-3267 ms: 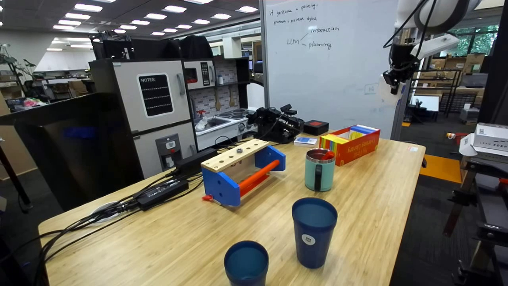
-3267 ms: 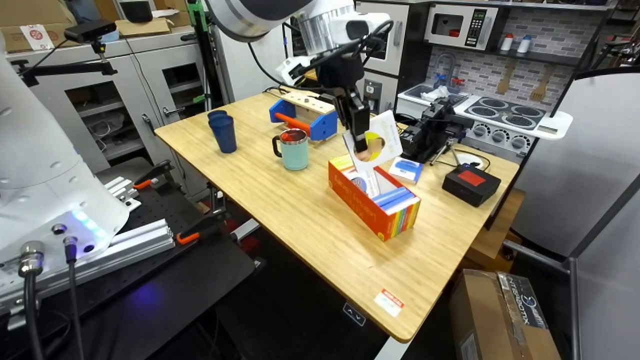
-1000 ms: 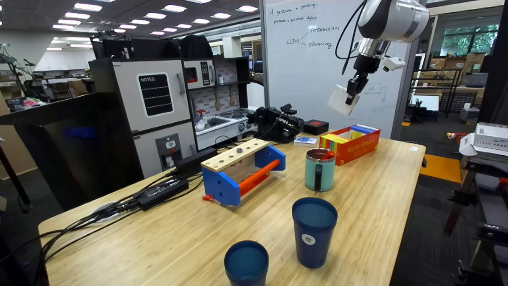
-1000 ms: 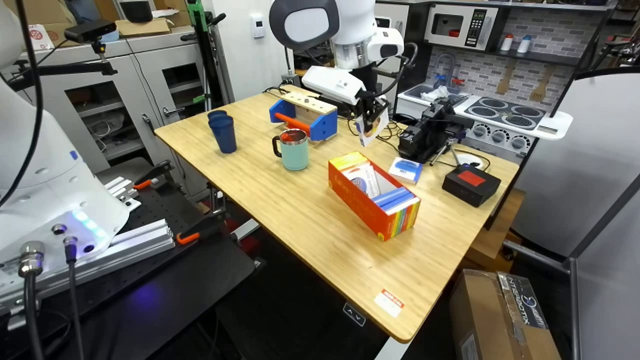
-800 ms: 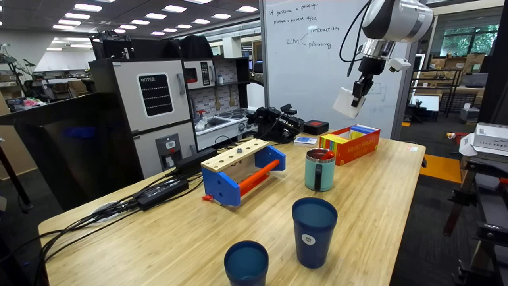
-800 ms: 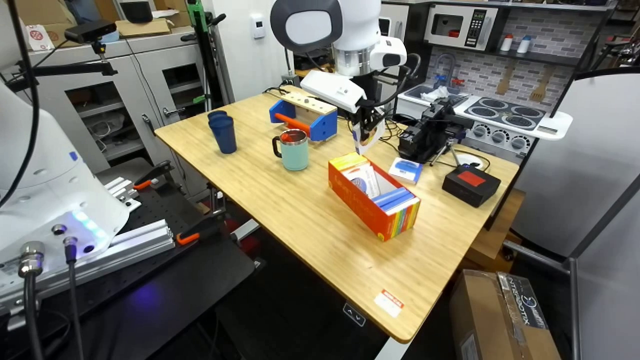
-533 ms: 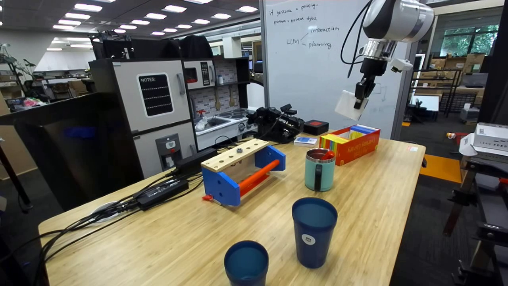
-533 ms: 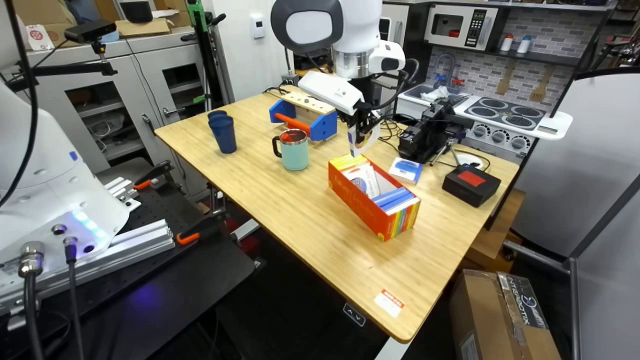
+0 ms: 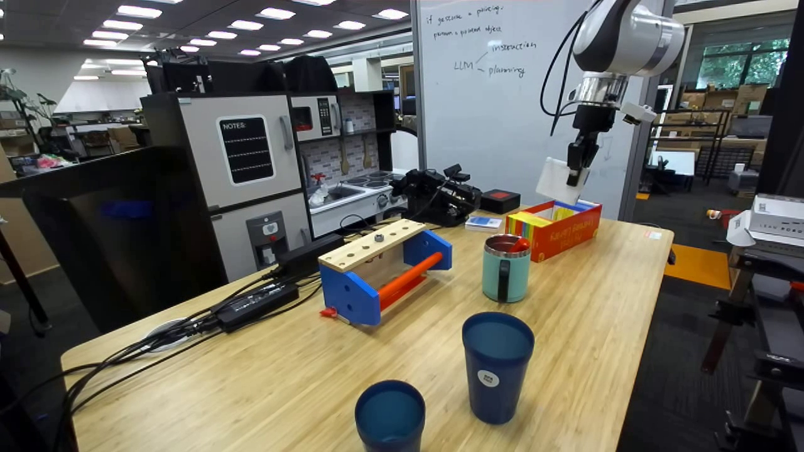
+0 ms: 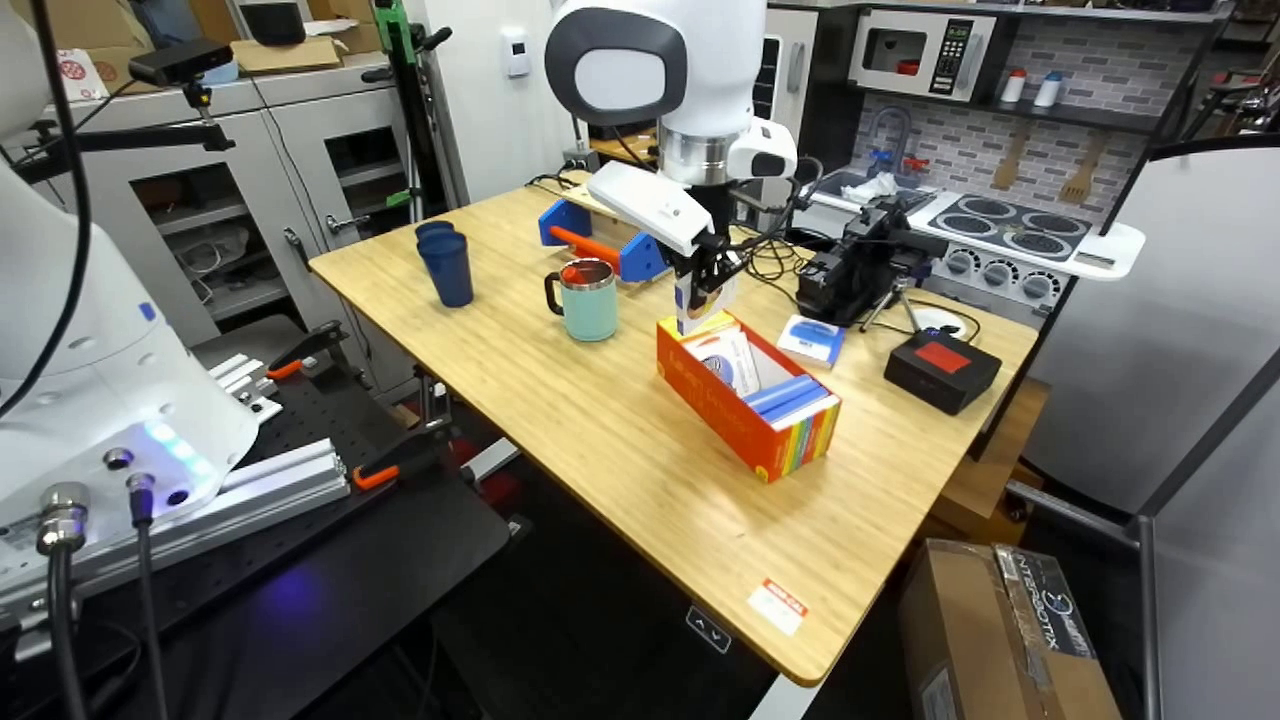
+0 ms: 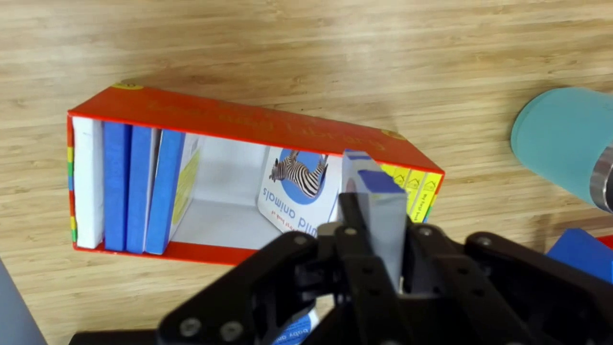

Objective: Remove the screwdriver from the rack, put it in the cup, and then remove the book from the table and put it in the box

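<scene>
1. The step in hand looks to be the last one: putting the book point(image 9: 554, 181) into the box point(image 11: 249, 125). The screwdriver half seems done, since a red-orange handle, which I take for the screwdriver point(image 9: 519, 245), sticks up out of the cup point(image 9: 515, 277), right of centre in an exterior view. The rack point(image 9: 359, 301) stands to the left of the cup there.

2. The fingers point(image 9: 573, 176) clamp the thin white book between them; the wrist view shows this from below centre to lower right.

3. The book hangs tilted at the upper right of that exterior view. In the wrist view it is nearly edge-on over the right part of the box, before the yellow spines point(image 11: 427, 192). Whether its lower edge touches anything I cannot tell.

4. The wrist view shows a gap mid-box, between the blue books point(image 11: 117, 191) at left and a leaning zebra book point(image 11: 299, 191). The next move likely calls for a shift toward frame left, the book kept in line with the spines, then lowering and release.

5. Coming down too far right could catch the zebra book.

6. Another small book point(image 10: 812, 338) lies flat on the desk point(image 10: 600, 430), right of centre, just beside the box.
</scene>
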